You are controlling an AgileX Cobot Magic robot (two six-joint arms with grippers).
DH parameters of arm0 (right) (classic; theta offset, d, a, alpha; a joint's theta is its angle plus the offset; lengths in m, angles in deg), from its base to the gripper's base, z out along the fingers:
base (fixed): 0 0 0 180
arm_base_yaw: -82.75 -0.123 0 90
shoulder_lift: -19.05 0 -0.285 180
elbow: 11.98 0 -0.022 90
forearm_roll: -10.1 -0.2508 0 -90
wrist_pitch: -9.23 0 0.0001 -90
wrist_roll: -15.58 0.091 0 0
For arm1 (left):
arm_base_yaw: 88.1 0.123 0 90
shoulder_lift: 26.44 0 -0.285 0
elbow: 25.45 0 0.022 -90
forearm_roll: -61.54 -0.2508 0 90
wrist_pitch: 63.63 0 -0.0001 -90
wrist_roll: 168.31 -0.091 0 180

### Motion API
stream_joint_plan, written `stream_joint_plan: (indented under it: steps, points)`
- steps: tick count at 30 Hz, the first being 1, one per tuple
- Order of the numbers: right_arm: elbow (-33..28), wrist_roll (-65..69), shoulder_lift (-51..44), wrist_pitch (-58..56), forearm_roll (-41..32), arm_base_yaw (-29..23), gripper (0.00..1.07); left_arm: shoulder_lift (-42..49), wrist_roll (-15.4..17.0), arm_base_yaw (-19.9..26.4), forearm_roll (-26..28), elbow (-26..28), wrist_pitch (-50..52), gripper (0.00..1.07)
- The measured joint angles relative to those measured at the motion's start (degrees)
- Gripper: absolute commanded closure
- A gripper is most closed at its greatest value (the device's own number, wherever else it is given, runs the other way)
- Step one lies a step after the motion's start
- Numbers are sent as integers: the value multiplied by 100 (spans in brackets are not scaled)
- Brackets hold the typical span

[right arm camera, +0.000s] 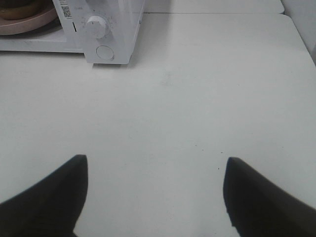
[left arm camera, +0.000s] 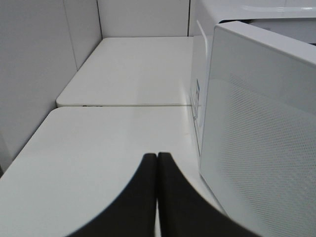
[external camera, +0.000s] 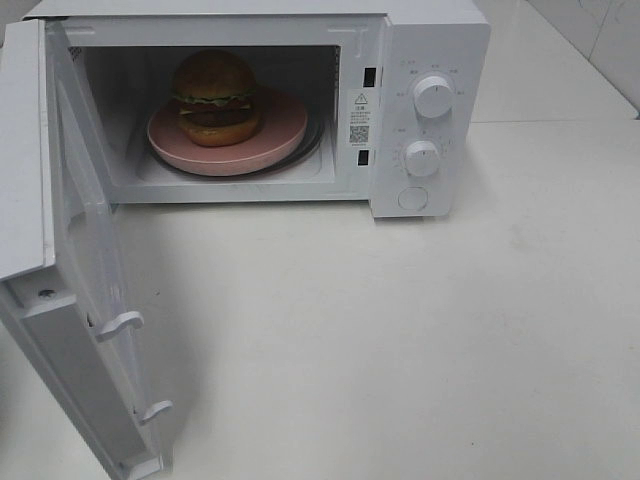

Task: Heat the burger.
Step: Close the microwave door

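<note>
Exterior high view: the fist-sized burger with glossy golden-brown bun, green lettuce, yellow cheese and dark patty (external camera: 216,97) sits on a round pink plate (external camera: 285,125) inside the open white microwave oven (external camera: 430,40)

The burger looks light and soft, a loose stack that would probably squash or slide apart under a hard pinch on the bun. The plate's stiff rim seems the safer hold, though it looks smooth and may be slippery. The plate rests on the oven's turntable, and the hinged white door (external camera: 85,270) stands swung wide. It needs a flat push rather than a grasp. The left gripper (left arm camera: 157,163) hangs just beside the door's outer face, jaws pressed together on nothing. The right gripper (right arm camera: 155,159) hovers over the bare white bench (external camera: 400,330), jaws wide apart and empty
</note>
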Motion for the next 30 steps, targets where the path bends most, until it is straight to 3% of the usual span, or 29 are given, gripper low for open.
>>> stream_joint_plan:
  steps: [1,4,5,6,7,8,12,18,26,29,30]
  points:
    - [0,0,0,0,0,0,33,-344,435,0,-453,0,430,107]
    - [0,0,0,0,0,0,33,-521,653,0,-791,0,665,107]
    - [0,0,0,0,0,0,33,-842,1020,0,-1536,0,1071,107]
    - [0,0,0,0,0,0,33,-980,1197,0,-1879,0,1312,107]
    - [0,0,0,0,0,0,33,-980,1197,0,-1879,0,1312,107]
    - [0,0,0,0,0,0,33,-1192,1484,0,-2361,0,1581,107]
    - [0,0,0,0,0,0,33,-1639,1914,0,-2710,0,1856,107]
    - [0,0,0,0,0,0,33,-2613,2063,0,-3042,0,2916,107]
    - [0,0,0,0,0,0,33,-3403,2074,0,-3088,23,3564,107]
    - [0,0,0,0,0,0,33,-3799,2017,-223,-3111,189,3655,107]
    - [0,0,0,0,0,0,33,-3942,1839,-458,-2934,292,3644,107]
